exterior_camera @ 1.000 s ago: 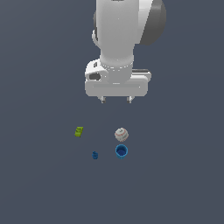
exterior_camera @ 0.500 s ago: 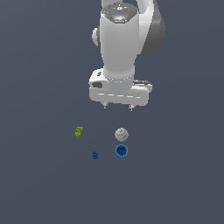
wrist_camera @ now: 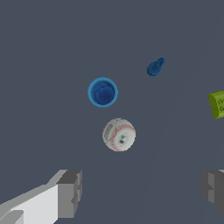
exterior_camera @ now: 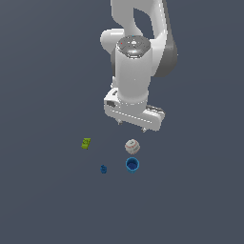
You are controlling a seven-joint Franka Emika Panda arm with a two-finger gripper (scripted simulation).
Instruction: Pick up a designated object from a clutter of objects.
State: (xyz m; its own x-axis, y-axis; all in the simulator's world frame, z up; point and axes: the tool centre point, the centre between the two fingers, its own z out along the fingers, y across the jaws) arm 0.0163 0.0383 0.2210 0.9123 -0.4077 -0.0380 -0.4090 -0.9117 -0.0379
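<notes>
A small white baseball [exterior_camera: 132,146] [wrist_camera: 119,134] with faint red stitching lies on the dark floor, close beside a blue round cup [exterior_camera: 132,165] [wrist_camera: 103,92] of about the same width. My gripper [exterior_camera: 132,127] [wrist_camera: 142,192] hangs above the ball, a little short of it, and stands open with nothing between its grey fingers [wrist_camera: 70,193]. In the exterior view only the fingertips peek out below the white hand.
A tiny dark blue piece [exterior_camera: 103,169] [wrist_camera: 155,67] lies toward the exterior view's left of the cup. A yellow-green block [exterior_camera: 86,143] [wrist_camera: 217,104] sits farther to that side. The dark grey floor runs all around.
The arm has dropped and swung toward the exterior view's right, and the hand has turned about its axis. The four small things have not moved.
</notes>
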